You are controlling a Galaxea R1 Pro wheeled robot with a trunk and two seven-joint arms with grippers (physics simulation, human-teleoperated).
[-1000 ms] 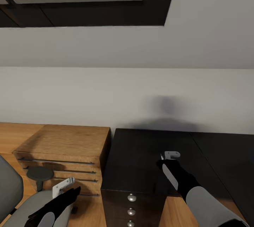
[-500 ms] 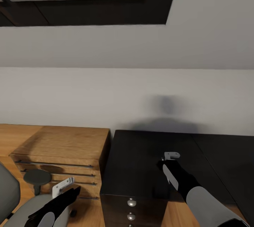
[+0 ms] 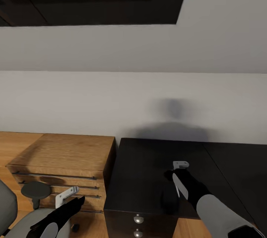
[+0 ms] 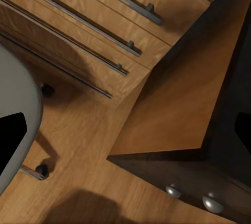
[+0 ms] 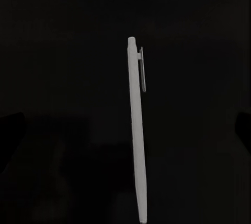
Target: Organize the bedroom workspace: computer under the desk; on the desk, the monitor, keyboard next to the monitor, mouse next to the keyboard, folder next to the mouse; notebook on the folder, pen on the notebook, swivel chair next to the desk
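A robot faces a white wall under a sloped ceiling. A black-topped desk (image 3: 148, 164) fills the lower right of the head view, its drawer knobs (image 3: 138, 219) at the near edge. A low light-wood cabinet (image 3: 70, 153) stands just beside it on the left.

The right gripper (image 3: 179, 165) hovers over the middle of the desk top, arm reaching forward from the lower right. In the right wrist view a slim pale grey pen (image 5: 136, 130) runs lengthwise along the fingers' direction, clip end away from the camera, against the black desk. It lies loose on the desk below that gripper, whose open, empty fingers show dark at the left and right edges. The head view does not show how wide the jaws stand.

The left gripper (image 3: 66, 194) hangs low at the left, over the grey seat of the swivel chair (image 3: 7, 208), beside the cabinet drawers. How far it is open cannot be told; nothing shows in it. Its wrist view looks down on the wood floor, the cabinet's drawer bars (image 4: 104, 25), the chair seat (image 4: 15, 125) and the desk's drawer unit.

No folder or notebook shows on the desk here. The pen must end on the notebook, so the right arm, not yet holding it but already above it, is the one placed to set it down once the stack is found.
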